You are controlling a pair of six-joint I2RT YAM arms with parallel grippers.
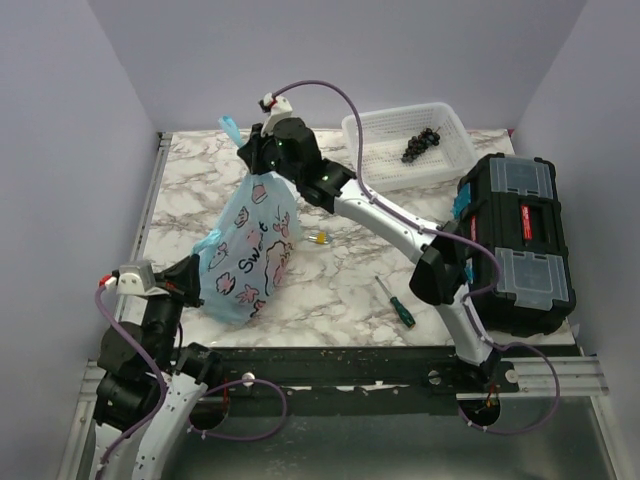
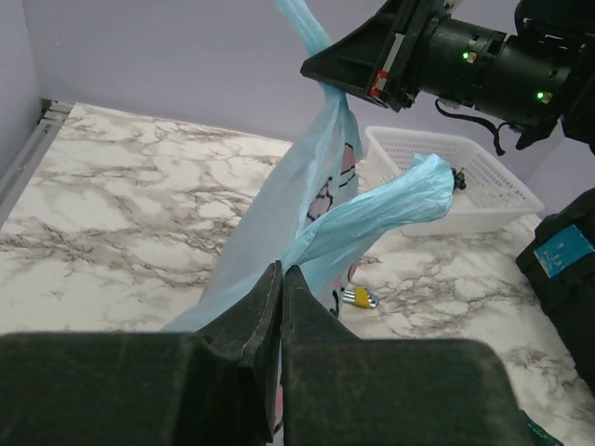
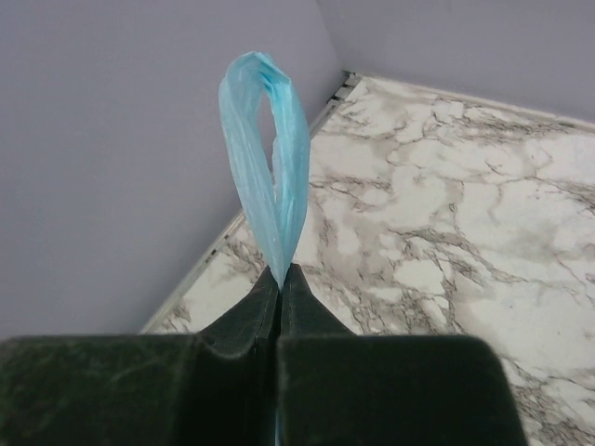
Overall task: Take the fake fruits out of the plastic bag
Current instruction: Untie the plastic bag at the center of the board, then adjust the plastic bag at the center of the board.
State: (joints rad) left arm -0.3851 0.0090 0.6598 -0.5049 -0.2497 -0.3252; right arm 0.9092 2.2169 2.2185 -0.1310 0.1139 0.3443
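Note:
The light-blue plastic bag (image 1: 250, 250) with pink and dark print hangs stretched over the left half of the table. My right gripper (image 1: 250, 160) is shut on one loop handle (image 3: 270, 139) and holds the bag's top up, as the right wrist view (image 3: 281, 274) shows. My left gripper (image 1: 200, 268) is shut on the bag's other loop handle; the left wrist view (image 2: 281, 274) shows it pinched between the fingers. The end of this handle (image 2: 390, 200) sticks out past the fingers. The fake fruits are hidden inside the bag.
A white lattice basket (image 1: 405, 145) with a dark grape bunch (image 1: 420, 143) stands at the back right. A black toolbox (image 1: 515, 240) fills the right edge. A green-handled screwdriver (image 1: 400, 303) and a small yellow tool (image 1: 318, 238) lie right of the bag.

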